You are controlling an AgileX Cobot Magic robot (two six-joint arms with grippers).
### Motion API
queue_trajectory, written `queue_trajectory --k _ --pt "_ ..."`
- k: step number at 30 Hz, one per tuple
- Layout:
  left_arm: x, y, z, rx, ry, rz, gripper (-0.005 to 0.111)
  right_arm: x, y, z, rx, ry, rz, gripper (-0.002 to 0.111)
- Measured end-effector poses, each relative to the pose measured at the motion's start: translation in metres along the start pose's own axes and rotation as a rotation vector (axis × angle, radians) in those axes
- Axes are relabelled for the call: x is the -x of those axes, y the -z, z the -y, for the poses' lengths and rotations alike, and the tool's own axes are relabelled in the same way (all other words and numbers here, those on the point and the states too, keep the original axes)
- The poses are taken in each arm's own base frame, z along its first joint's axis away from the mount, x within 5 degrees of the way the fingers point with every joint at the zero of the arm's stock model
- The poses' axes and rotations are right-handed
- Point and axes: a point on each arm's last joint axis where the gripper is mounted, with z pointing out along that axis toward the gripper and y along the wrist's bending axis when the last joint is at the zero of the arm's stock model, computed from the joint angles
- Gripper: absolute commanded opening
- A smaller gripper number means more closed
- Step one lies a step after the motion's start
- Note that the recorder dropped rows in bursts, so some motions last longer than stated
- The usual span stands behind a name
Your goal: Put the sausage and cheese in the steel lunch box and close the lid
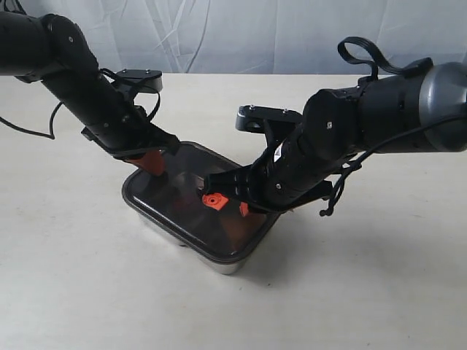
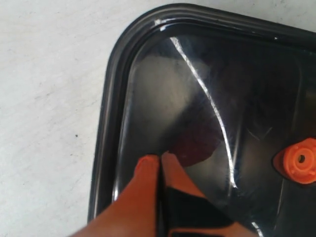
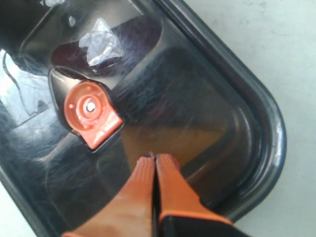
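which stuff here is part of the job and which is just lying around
Job: lid, on the steel lunch box; dim red shape under it, likely the sausage; yellowish patch, likely the cheese; left gripper and right gripper, both shut, tips against the lid.
Just there: table, backdrop.

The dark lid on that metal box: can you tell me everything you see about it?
The lid is a dark, see-through rectangle with rounded corners and a raised rim, glossy like plastic. A small orange valve sits in a recess at its centre. It lies flat on the steel box, covering it. The left gripper and the right gripper, both closed, seem to rest their tips on its top.
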Motion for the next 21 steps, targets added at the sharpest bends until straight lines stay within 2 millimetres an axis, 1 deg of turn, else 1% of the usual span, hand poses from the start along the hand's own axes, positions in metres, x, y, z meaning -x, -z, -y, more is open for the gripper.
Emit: queue_trajectory --k 9,10,13,15,16,18,19,20,21 --pt "0.000 0.000 0.000 0.000 0.012 0.005 0.000 0.000 -0.001 0.000 0.001 0.001 -0.006 -0.001" --pt "0.001 0.001 0.000 0.003 0.011 0.012 0.000 0.001 0.002 -0.001 0.004 0.004 0.002 -0.001" --pt "0.002 0.012 0.003 0.011 0.000 0.056 0.000 0.002 0.011 -0.002 0.013 0.024 0.039 -0.001" --pt "0.005 0.032 0.009 0.024 -0.021 0.128 0.000 0.001 0.022 -0.002 0.011 0.052 0.053 -0.001" --pt "0.006 0.046 0.014 0.034 -0.041 0.176 0.000 0.000 0.030 -0.004 0.014 0.070 0.068 -0.001" --pt "0.005 0.078 0.024 0.051 -0.078 0.276 0.000 0.002 0.054 -0.007 0.025 0.115 0.131 -0.001" --pt "0.000 0.110 0.035 0.063 -0.113 0.367 0.000 0.001 0.080 -0.009 0.030 0.162 0.188 -0.001" --pt "-0.008 0.136 0.044 0.073 -0.136 0.444 0.000 -0.003 0.100 -0.009 0.028 0.193 0.214 -0.001" --pt "-0.015 0.149 0.049 0.077 -0.147 0.479 0.000 -0.006 0.110 -0.008 0.022 0.209 0.217 -0.001"
